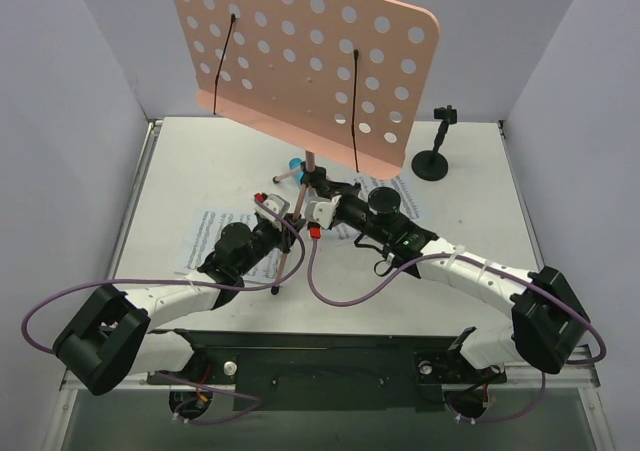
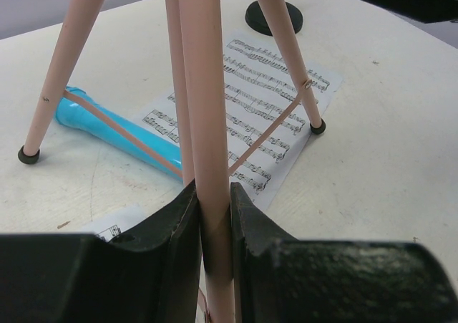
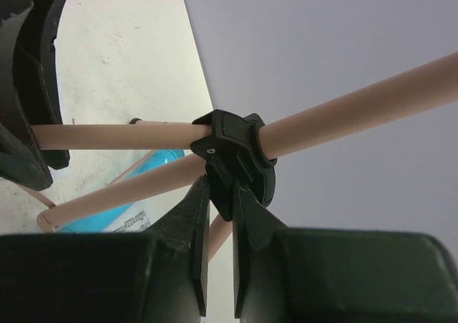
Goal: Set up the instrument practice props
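The pink perforated music stand (image 1: 300,61) stands on its tripod mid-table. My left gripper (image 1: 288,229) is shut on the near tripod leg (image 2: 207,122), which runs up between its jaws in the left wrist view (image 2: 213,212). My right gripper (image 1: 316,195) is shut on the black collar (image 3: 232,155) where the legs meet the pole; it shows in the right wrist view (image 3: 220,198). The blue microphone (image 2: 114,131) lies on the table under the tripod. One sheet-music page (image 1: 205,236) lies at left, another (image 2: 265,94) partly under the legs. The black mic stand (image 1: 433,161) stands at back right.
Grey walls enclose the table on the left, back and right. Purple cables loop from both arms over the near part of the table. Two tripod feet (image 2: 28,155) (image 2: 318,128) rest on the table, one on the page's edge.
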`<state>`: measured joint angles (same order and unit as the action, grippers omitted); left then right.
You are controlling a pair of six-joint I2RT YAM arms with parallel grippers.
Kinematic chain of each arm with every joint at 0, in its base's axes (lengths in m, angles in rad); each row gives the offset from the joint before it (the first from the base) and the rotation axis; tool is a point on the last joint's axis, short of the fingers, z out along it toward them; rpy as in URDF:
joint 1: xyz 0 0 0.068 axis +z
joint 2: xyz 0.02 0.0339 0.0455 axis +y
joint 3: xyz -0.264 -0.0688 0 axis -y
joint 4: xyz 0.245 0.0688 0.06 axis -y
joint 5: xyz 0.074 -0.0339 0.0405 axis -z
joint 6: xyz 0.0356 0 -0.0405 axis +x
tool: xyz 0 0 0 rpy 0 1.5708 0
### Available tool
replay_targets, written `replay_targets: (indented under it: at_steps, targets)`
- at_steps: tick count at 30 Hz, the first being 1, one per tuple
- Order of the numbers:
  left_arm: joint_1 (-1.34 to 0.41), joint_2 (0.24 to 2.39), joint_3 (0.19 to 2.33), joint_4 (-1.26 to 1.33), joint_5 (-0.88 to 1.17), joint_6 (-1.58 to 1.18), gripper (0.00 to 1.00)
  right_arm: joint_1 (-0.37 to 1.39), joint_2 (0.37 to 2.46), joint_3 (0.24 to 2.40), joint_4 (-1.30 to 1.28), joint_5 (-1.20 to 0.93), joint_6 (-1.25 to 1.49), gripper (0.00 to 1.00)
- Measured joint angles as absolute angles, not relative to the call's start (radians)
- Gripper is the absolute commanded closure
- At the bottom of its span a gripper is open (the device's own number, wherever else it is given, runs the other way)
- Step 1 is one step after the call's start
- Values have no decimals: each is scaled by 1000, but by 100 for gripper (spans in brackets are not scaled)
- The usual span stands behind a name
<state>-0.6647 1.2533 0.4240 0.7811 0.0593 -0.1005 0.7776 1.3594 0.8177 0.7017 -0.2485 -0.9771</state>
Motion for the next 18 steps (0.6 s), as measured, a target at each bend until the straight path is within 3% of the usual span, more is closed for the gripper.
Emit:
replay_targets:
  at_steps: [9,18]
  targets:
    - [-659,1253,424,781,46,-101,100,795,1399,766,879,-180,-925,100]
    - [-658,1253,424,781,39,-98,100,826,1436,727,1065,-1,-407,100]
